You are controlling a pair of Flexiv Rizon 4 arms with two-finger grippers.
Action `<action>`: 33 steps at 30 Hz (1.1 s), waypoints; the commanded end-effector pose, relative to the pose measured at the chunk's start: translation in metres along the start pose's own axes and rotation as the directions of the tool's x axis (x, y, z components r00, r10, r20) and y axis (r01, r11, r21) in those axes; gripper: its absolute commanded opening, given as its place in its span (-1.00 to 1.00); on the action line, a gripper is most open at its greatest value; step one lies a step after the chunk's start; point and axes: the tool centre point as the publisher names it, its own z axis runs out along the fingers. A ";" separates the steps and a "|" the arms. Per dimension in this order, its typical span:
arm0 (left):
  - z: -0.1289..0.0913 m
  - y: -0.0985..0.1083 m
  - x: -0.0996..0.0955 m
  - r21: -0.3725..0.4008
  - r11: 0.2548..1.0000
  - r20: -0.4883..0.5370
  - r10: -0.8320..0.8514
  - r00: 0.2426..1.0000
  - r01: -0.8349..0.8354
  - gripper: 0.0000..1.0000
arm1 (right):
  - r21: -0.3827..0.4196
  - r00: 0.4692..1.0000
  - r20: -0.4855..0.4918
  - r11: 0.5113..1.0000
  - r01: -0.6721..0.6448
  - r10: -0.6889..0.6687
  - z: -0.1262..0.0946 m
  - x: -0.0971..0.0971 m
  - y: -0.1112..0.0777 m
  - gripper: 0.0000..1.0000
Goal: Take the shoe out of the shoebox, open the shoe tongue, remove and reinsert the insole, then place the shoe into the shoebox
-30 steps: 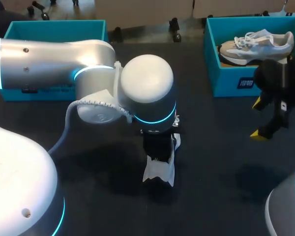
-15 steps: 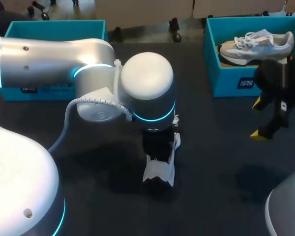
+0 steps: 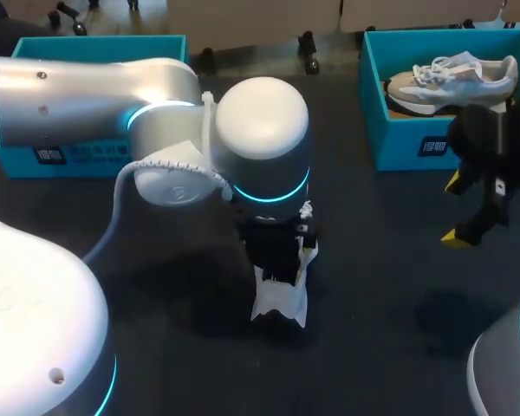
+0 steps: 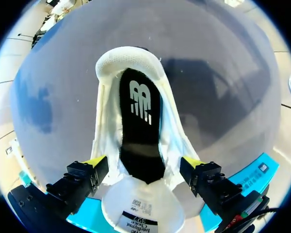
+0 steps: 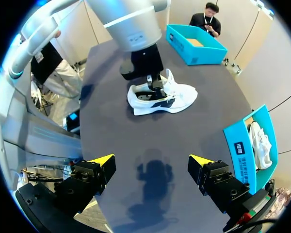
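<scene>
- The white low-cut trainer [image 4: 173, 138] stands upright on the dark grey table [image 5: 184, 131], out of any box. Its black foam insole [image 4: 138, 126] lies flat inside, and its white padded tongue [image 4: 140, 206] is folded back toward my wrist.
- The biggest risk, as I judge it, is that nothing pins the shoe down. If I pull on the insole and it sticks, the light shoe may lift or tip over with it.
- My left gripper [image 4: 143, 162] straddles the shoe's mouth. If it came straight down like this, the tips would meet the side walls or pass outside them rather than reach the insole. That could crush the collar or shove the shoe sideways.
- The tongue could flop back over the opening and cover the insole's near edge.
- Left arm: it reaches in to the table's middle with the wrist pointing straight down over the shoe. The fingers are spread wide, one on either side of the opening near the tongue. I cannot tell whether either one touches the shoe.
- Right arm: my right gripper [image 5: 150, 159] hangs over bare table, well apart from the shoe, with its fingers spread and nothing between them. It is near the open teal cardboard shoebox [image 3: 399, 143], which holds a second pale trainer [image 3: 451, 76].
</scene>
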 end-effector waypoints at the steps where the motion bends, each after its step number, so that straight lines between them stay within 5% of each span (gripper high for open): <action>1: -0.001 0.005 0.002 0.006 1.000 -0.011 0.005 1.000 -0.005 1.00 | 0.005 1.000 -0.003 1.000 -0.001 0.001 0.002 -0.002 0.002 1.00; 14: -0.001 0.019 -0.007 0.025 0.999 -0.022 0.033 0.999 -0.033 1.00 | 0.005 1.000 -0.003 1.000 -0.001 0.001 0.002 -0.002 0.002 1.00; 33: -0.040 0.054 -0.008 0.004 0.999 0.031 0.040 0.999 -0.040 1.00 | 0.005 1.000 -0.003 1.000 -0.001 0.001 0.002 -0.002 0.002 1.00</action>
